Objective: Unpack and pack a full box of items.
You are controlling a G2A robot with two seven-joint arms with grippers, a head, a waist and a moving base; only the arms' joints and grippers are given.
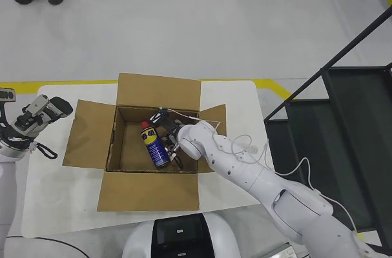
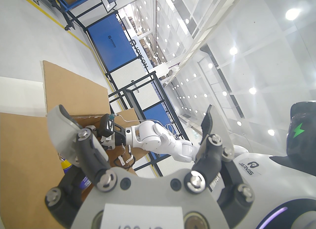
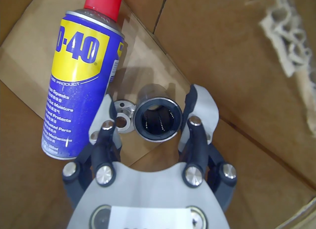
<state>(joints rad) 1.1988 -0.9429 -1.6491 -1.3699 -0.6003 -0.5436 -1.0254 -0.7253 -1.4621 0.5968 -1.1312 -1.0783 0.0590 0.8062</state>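
Steel is what I am after: a short metal sleeve (image 3: 158, 121) lying on the floor of the cardboard box (image 1: 150, 190), toward its right, near side, its open bore turned up at the wrist camera. A small flanged ring (image 3: 122, 116) sits touching it on the left, and left of that the blue and yellow spray can (image 3: 79, 79) lies on its side, red cap pointing far.

My right gripper (image 3: 151, 101) is down inside the box with its fingers apart, one on each side of the sleeve and not clamped on it. I read this as the unpacking stage, at the grasp. Closing next calls for care, since the left finger (image 3: 106, 114) stands over the ring and could trap it.

My left gripper (image 2: 134, 116) hangs spread wide and empty, above the white table (image 1: 53, 206) left of the box.
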